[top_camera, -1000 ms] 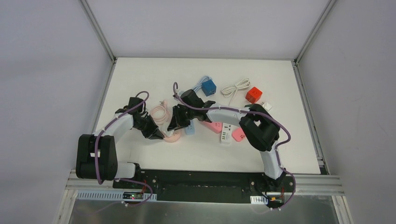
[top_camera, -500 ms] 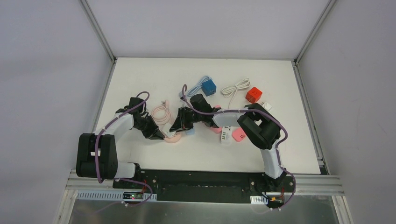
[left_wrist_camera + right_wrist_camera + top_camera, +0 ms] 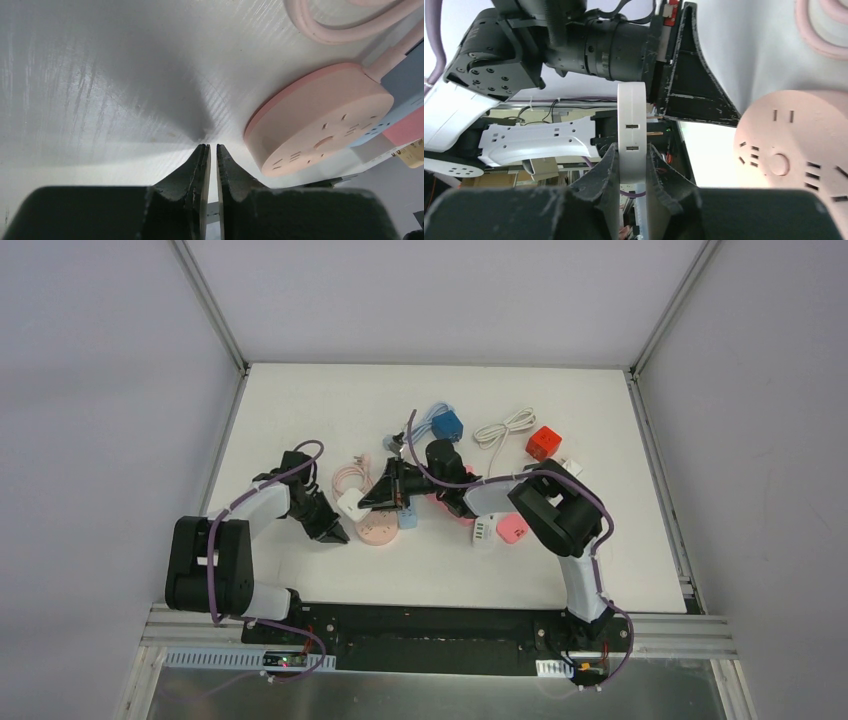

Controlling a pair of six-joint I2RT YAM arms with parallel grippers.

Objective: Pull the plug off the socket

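Plug [image 3: 631, 125], white, is pinched by the right gripper [image 3: 631, 150] mid-frame, apart from the pink socket [image 3: 794, 145] at right. The left gripper [image 3: 209, 150] is pressed together, empty. Held by its broad faces, the plug might slip and drop.

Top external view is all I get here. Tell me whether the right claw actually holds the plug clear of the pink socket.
Observer: The right wrist view shows the white plug pinched in the right claw, held apart from the pink socket.
Operator: Check the socket face for anything in it.
Observer: Every slot visible on its face in that view is empty.
Operator: Report the left claw.
Observer: The left wrist view shows the left claw shut on nothing, tips down at the table, with a gap between them and the socket's rim.
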